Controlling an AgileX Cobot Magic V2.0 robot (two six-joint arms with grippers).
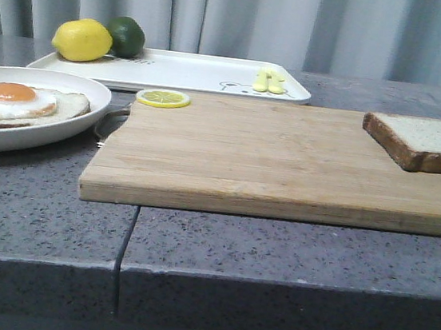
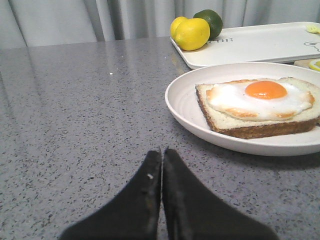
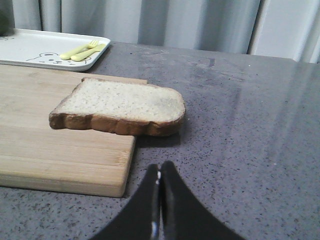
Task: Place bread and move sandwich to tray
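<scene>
Both my pincers are pressed fully together, holding nothing: the left gripper [image 2: 161, 152] low over bare stone near the plate [image 2: 186, 107], the right gripper [image 3: 160, 167] just short of the bread [image 3: 120, 105]. That thick slice lies flat at the right end of the cutting board [image 1: 269, 159], its rounded end overhanging the board edge above the countertop [image 3: 240, 125]. That overhang is my way in, I reckon: one finger under, one on top, squeezing at the dark crust, since the pale crumb looks soft, light and easy to dent. On the left, the sandwich [image 2: 260, 105] is so far one thin slice with a fried egg on the plate; the egg looks glossy and likely to slide if tipped, so I'd carry it level. The tray [image 1: 191, 73] waits behind the board, with a lemon [image 1: 81, 39], a lime [image 1: 126, 36] and small yellow cutlery [image 1: 268, 81] on it. From the front the bread is cut off at the frame edge and neither arm shows
</scene>
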